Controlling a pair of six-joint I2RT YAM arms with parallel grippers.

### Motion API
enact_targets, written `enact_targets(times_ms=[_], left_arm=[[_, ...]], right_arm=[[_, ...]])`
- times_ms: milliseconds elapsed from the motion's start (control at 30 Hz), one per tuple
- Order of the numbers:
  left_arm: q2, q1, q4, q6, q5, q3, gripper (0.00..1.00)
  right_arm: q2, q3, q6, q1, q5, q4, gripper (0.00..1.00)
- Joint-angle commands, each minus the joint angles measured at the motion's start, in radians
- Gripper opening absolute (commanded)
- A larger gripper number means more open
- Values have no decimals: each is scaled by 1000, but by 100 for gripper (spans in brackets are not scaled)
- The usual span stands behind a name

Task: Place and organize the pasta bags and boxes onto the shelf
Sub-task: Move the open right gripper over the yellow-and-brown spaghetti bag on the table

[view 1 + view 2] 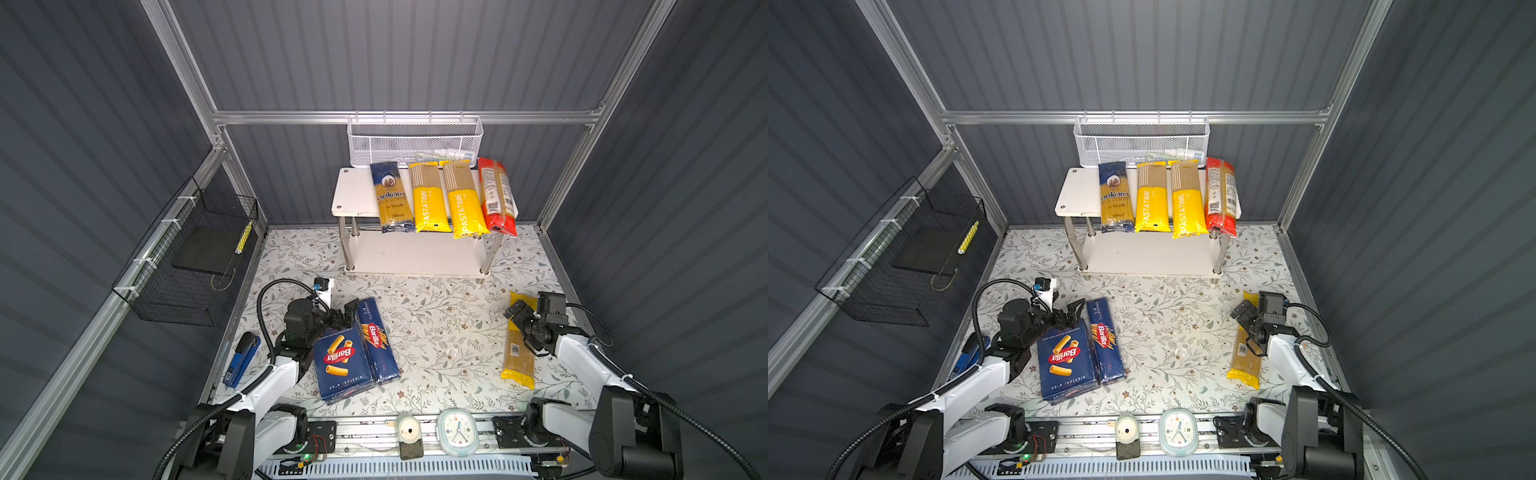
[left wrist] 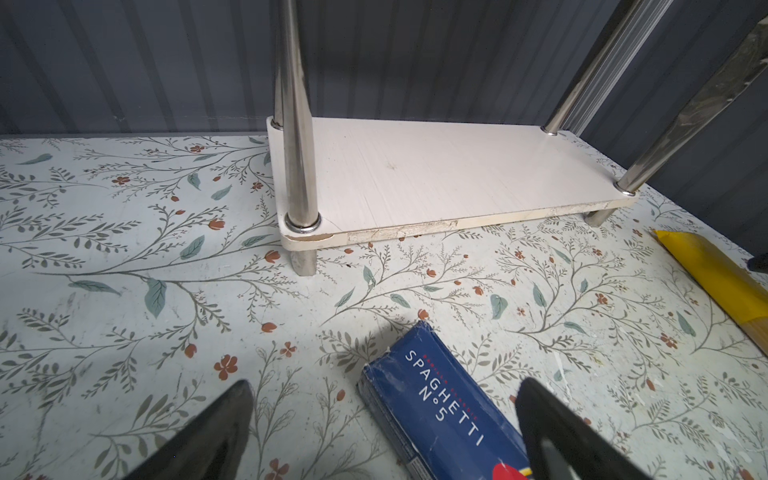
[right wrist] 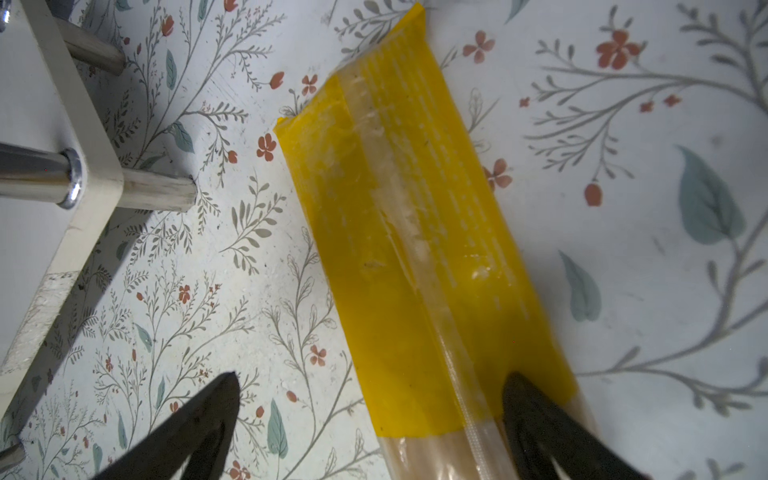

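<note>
Four of seven done, I'd say: up front on the counter (image 1: pixel 436 332) the wide box (image 1: pixel 338 361) and narrow box (image 1: pixel 376 336) lie side by side, with the left end effector (image 1: pixel 348 314) hanging wide open over their far ends. The yellow bag (image 1: pixel 517 361) sits off right under the right end effector (image 1: pixel 521 328), which is also spread open and gripping nothing. Further back, the shelf (image 1: pixel 353 195) carries the other four bags (image 1: pixel 428 199) in a row up top, its bottom board (image 1: pixel 415 253) bare. The right arm covers the yellow bag's middle in both top views, I can't tell if any finger touches anything, and whatever's in the mesh basket (image 1: pixel 415 141) behind is unreadable.
</note>
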Motion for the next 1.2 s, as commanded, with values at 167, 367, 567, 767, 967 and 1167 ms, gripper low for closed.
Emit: enact_targets(times_ms=[167,367,567,767,967,1167], left_arm=[[12,-1,7,-7,-1,12,100],[14,-1,4,-7,-1,13,100],[11,0,6,-7,-1,10,100],[13,-1,5,-7,-1,13,100],[15,-1,6,-7,-1,13,99],[14,-1,4,-8,2,13,100]], right_arm=[[62,15,6,-3,-68,28,99],[108,18,-12,-1,-119,44,99],[143,35,-22,1,-195,27,99],[114,-5,51,74,-243,69,99],[86,-1,109,234,-242,66,99],[93,135,25,351,-244,-14,99]])
